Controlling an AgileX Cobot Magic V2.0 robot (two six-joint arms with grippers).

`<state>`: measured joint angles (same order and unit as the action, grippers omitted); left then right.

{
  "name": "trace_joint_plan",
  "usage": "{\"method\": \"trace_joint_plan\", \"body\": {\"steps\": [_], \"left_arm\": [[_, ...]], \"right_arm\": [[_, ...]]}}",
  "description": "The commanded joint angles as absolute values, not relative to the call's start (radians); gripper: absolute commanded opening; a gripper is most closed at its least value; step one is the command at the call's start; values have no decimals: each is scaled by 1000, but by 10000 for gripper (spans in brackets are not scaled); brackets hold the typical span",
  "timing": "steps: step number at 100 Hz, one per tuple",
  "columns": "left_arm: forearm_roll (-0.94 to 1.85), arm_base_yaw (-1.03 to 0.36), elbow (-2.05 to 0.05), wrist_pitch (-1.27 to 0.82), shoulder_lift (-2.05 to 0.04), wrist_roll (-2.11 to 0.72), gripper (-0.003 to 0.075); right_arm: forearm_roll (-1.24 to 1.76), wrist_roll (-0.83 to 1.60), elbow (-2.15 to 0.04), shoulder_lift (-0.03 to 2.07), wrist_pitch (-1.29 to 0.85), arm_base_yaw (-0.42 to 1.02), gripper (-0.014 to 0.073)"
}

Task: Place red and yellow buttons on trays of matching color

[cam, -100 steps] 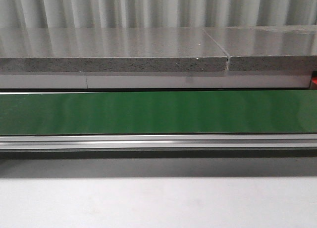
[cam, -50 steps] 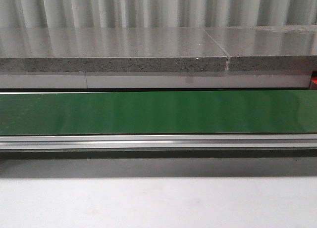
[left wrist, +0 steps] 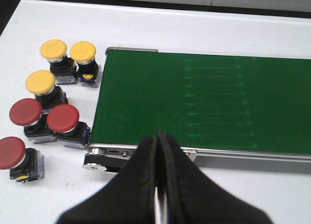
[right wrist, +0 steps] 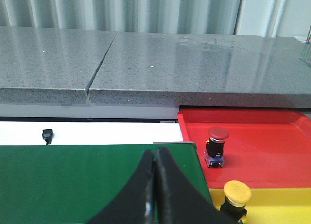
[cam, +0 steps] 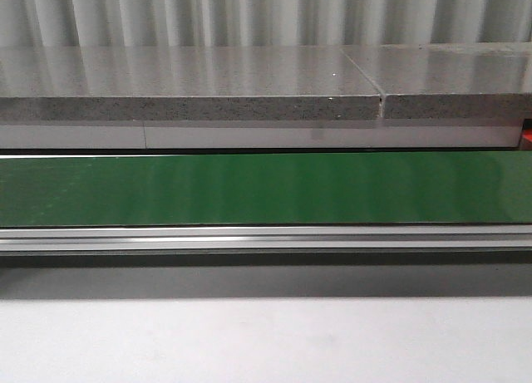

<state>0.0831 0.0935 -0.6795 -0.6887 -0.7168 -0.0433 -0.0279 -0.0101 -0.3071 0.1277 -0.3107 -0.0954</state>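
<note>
**Buttons wait beside the belt's end, nearest the left arm**

The green belt (left wrist: 204,100) runs long and bare between the two arms. At its far end, seen from the right wrist, the red tray (right wrist: 252,146) holds one red button (right wrist: 216,145) and the yellow tray (right wrist: 277,204) one yellow button (right wrist: 236,196). Off the belt's other end stand three yellow buttons (left wrist: 40,83) and three red buttons (left wrist: 63,119), ahead and to one side of the left gripper (left wrist: 158,185), which probably goes next. Its fingers are pressed together, empty; so are those of the right gripper (right wrist: 155,185).

Green belt (left wrist: 194,97), red tray (right wrist: 262,146), yellow tray (right wrist: 282,204), speckled grey counter (cam: 191,88)
</note>
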Motion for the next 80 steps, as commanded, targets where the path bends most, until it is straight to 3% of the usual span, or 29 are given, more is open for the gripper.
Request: {"method": "trace_joint_plan", "body": {"steps": [1,9,26,33,80], "left_arm": [[105,130,-745,-616,-769,-40,-1],[110,161,-772,-616,-812,-40,72],[110,217,-830,-632,-901,-40,368],[111,245,-849,-632,-932,-38,448],[193,422,-956,-792,-1191,167,470]], "right_arm": [[-43,0,-331,137,-231,-99,-67],[-43,0,-331,137,-231,-99,-67],[-43,0,-331,137,-231,-99,-67],[-43,0,-331,137,-231,-99,-67],[-43,0,-331,137,-231,-99,-67]]}}
